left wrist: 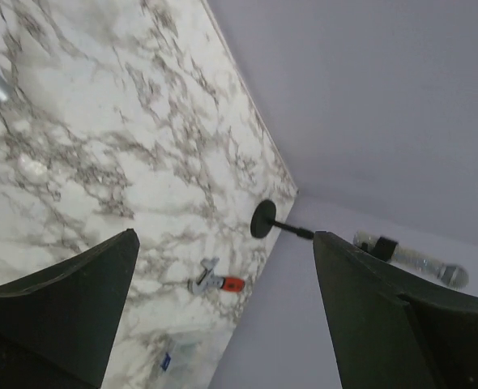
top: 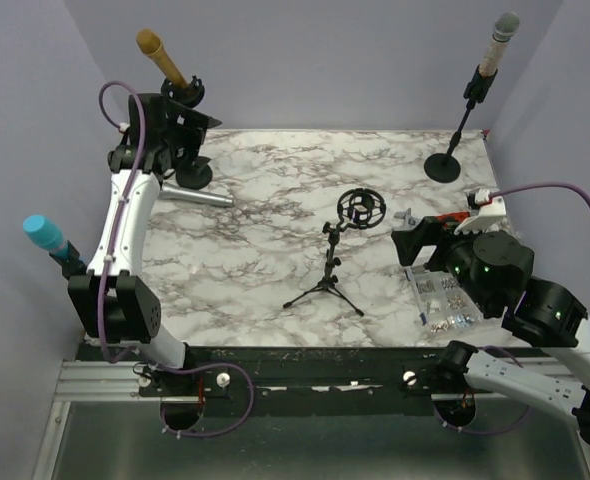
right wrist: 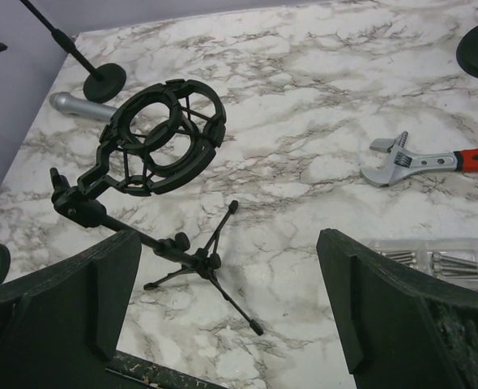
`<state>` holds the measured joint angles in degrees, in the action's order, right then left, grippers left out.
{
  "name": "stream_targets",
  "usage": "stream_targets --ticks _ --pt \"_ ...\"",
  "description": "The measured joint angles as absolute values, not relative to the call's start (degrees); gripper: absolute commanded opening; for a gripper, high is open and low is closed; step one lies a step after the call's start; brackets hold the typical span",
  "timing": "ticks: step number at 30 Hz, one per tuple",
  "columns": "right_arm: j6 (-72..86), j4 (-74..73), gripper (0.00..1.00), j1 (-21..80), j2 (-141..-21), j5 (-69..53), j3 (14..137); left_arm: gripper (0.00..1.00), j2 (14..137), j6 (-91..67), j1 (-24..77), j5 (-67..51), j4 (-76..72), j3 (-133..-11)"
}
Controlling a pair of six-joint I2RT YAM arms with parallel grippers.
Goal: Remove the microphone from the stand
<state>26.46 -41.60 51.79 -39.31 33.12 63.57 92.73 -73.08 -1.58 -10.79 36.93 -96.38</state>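
While the silver microphone (top: 200,197) is lying flat on the marble table (top: 275,170), tripod stand (top: 327,275) standing well apart; left gripper (left wrist: 224,239), right gripper (right wrist: 227,239), jaws hanging released, grasping nothing.

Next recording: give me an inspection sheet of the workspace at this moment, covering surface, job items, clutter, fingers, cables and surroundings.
Surface: marble tabletop, no spills seen.
Job's things: silver microphone lies flat at the far left; shock mount on the tripod stand is empty.
Clutter: red-handled wrench, clear screw box; gold microphone, grey microphone and blue microphone mounted around the edges.
Grippers: left gripper and right gripper open, fingers holding nothing.
Cables: purple cables loop off both arms.
Surroundings: plain lilac walls.
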Motion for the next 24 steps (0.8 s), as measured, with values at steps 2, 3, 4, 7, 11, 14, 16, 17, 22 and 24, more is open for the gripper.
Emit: stream_targets --ticks 2,3,4,7,11,14,16,17,22,24 --pt "26.3 -41.3 1.0 51.8 -39.5 33.1 63.5 0.91 87.2 -73.2 1.3 -11.8 34.1 -90.7" --pt "26.3 -41.0 1.0 51.8 -39.5 33.1 63.4 0.91 83.1 -73.3 2.8 -12.7 31.7 -86.1" --pt "26.2 -40.7 1.0 51.8 -39.5 33.1 63.2 0.91 80.8 -73.4 3.5 -13.1 30.7 -83.5" --pt "26.0 -39.9 1.0 51.8 -39.5 33.1 62.8 0.91 74.5 -73.1 5.0 -15.4 25.8 -75.3" --pt "25.9 -39.7 1.0 51.8 -39.6 32.8 62.7 0.91 70.4 -65.1 7.4 -22.6 18.1 -70.6" --pt "25.9 -39.4 0.99 51.8 -39.6 32.8 62.7 0.91 68.9 -56.2 10.6 -26.8 14.0 -70.8" --pt "25.9 -39.1 0.99 51.8 -39.7 32.7 62.7 0.93 66.5 -49.3 13.0 -29.4 11.6 -70.5" --pt "25.9 -39.0 1.0 51.8 -39.7 32.6 62.7 0.93 64.8 -46.1 14.2 -30.8 9.9 -69.7" --pt "25.7 -38.6 1.0 51.8 -40.2 31.9 63.9 0.89 58.4 -32.1 20.9 -35.9 6.3 -67.0" --pt "25.7 -38.4 1.0 51.8 -40.6 31.4 64.6 0.86 58.7 -26.4 25.1 -37.0 7.9 -67.9"
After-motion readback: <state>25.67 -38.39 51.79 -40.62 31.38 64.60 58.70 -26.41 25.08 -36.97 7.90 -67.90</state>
